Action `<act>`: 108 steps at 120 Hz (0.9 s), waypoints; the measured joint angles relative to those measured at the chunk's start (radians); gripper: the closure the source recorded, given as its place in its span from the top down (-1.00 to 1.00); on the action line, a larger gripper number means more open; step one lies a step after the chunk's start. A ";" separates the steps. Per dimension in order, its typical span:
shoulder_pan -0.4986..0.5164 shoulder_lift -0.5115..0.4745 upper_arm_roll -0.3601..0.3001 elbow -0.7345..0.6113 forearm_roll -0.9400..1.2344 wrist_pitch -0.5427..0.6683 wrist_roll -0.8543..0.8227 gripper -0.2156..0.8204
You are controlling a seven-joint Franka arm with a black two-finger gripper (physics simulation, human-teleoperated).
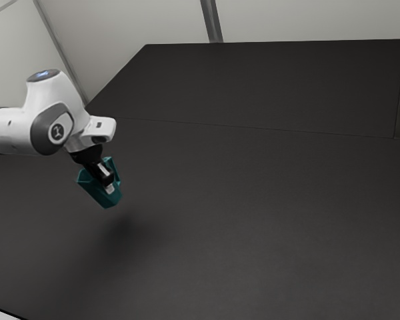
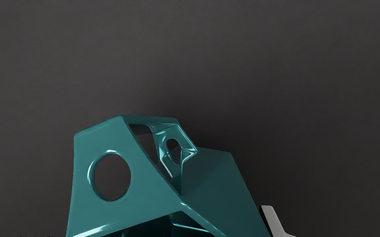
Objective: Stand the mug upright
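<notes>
Teal faceted mug [image 1: 93, 189] tilted, aloft over the black tabletop [image 1: 267, 213]; gripper [image 1: 107, 185] judged clamped on it, given the shadow apart beneath.
Risks: if the slanted walls slide between the fingers, the mug may swing or drop to the tabletop; if released at this tilt, an edge would meet the tabletop first and it could topple. Unclear: one finger's contact is hidden behind the mug; its near part is cut off in the wrist view; base not identifiable.

The table [image 1: 273, 220] is dark and matte, a thin straight seam [image 1: 253, 127] crossing it; a soft shadow [image 1: 125, 233] lies toward its edge on the exterior view's left.
</notes>
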 joint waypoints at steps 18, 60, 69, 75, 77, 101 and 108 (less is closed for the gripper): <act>-0.008 0.001 -0.021 -0.031 0.045 0.023 -0.087 -0.93; -0.038 0.079 -0.036 -0.062 0.090 0.127 -0.257 -0.93; -0.046 0.096 -0.038 -0.063 0.094 0.147 -0.286 -0.92; -0.048 0.108 -0.038 -0.063 0.102 0.159 -0.305 -0.92; -0.050 0.112 -0.038 -0.062 0.104 0.162 -0.311 -0.92; -0.071 0.149 -0.038 -0.061 0.116 0.201 -0.377 -0.92; -0.074 0.162 -0.039 -0.061 0.117 0.212 -0.394 -0.92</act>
